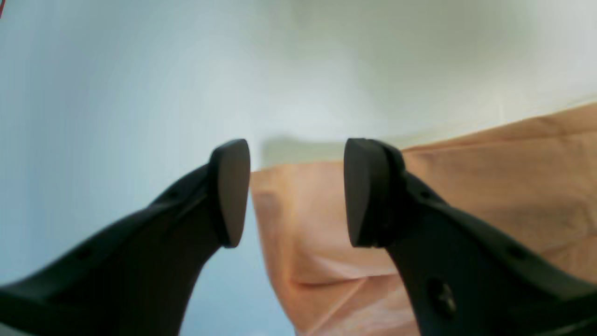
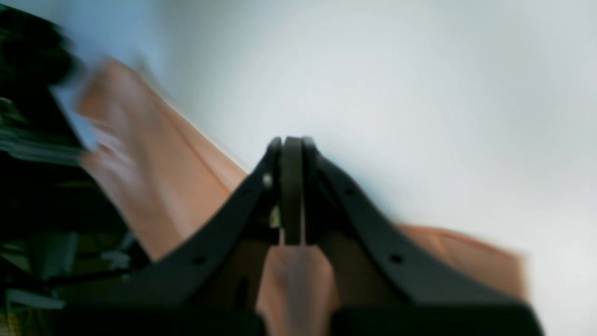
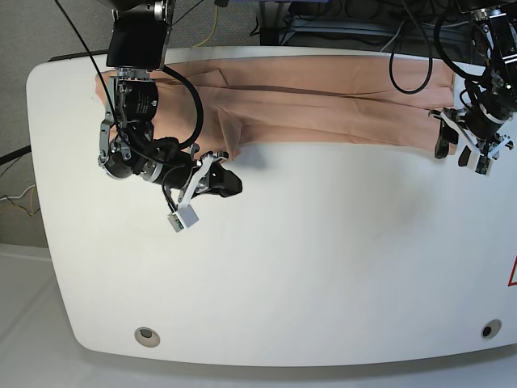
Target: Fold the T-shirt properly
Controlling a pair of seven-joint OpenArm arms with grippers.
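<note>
The peach T-shirt [image 3: 323, 105] lies folded into a long band along the far side of the white table [image 3: 283, 267]. My right gripper [image 3: 233, 184] is at the band's left part, just past its near edge. In the right wrist view the right gripper [image 2: 291, 140] is shut, with nothing pinched between the pads; that view is blurred. My left gripper [image 3: 460, 149] hovers at the band's right end. Its jaws stand open in the left wrist view [image 1: 297, 149], with a corner of the T-shirt [image 1: 489, 186] beneath and nothing between the fingers.
Cables [image 3: 323, 24] hang behind the table's far edge. A small white block [image 3: 182, 217] dangles under the right arm. Two round holes [image 3: 146, 333] sit near the front edge. A red mark [image 3: 512, 275] shows at the table's right edge.
</note>
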